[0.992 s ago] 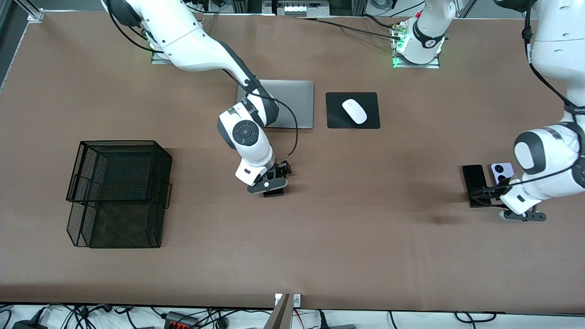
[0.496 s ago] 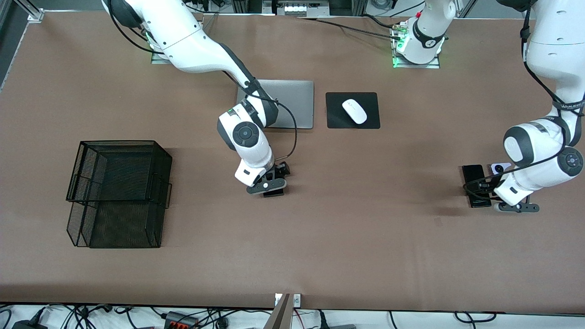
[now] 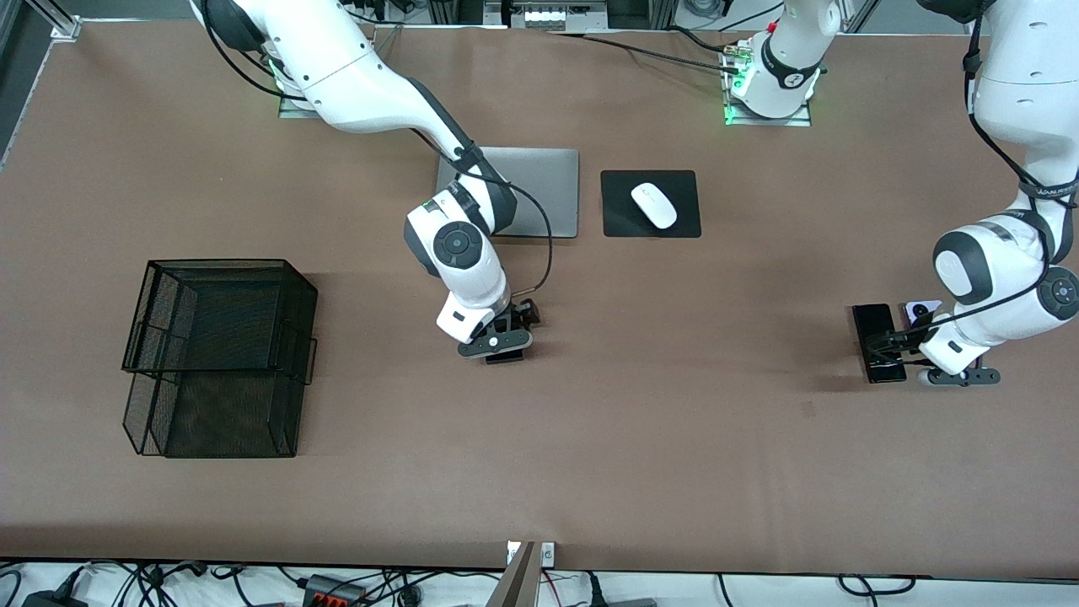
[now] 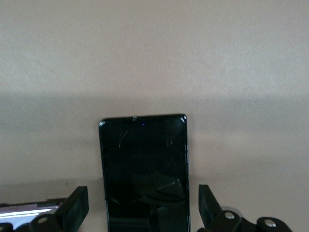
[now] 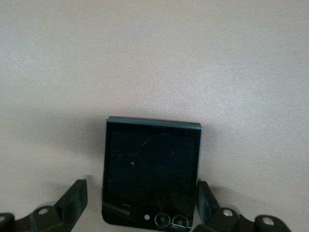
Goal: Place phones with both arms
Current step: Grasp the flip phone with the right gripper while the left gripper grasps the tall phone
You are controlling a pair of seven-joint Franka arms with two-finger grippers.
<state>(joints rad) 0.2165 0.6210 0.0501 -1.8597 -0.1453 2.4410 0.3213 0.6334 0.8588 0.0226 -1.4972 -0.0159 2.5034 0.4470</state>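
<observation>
Near the silver laptop (image 3: 527, 190), nearer the camera, our right claw (image 3: 497, 346) straddles the squarish black phone (image 5: 151, 170), jaws wide; toward the left arm's end, our left claw (image 3: 915, 358) brackets the longer black phone (image 4: 144, 171), jaws wide. Neither phone is lifted; all placing remains.

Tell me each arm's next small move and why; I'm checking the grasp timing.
Probably both should close. The left pincer stands open astride the longer black phone, and the right pincer open astride the squarish black phone; both phones lie flat on the table.
</observation>
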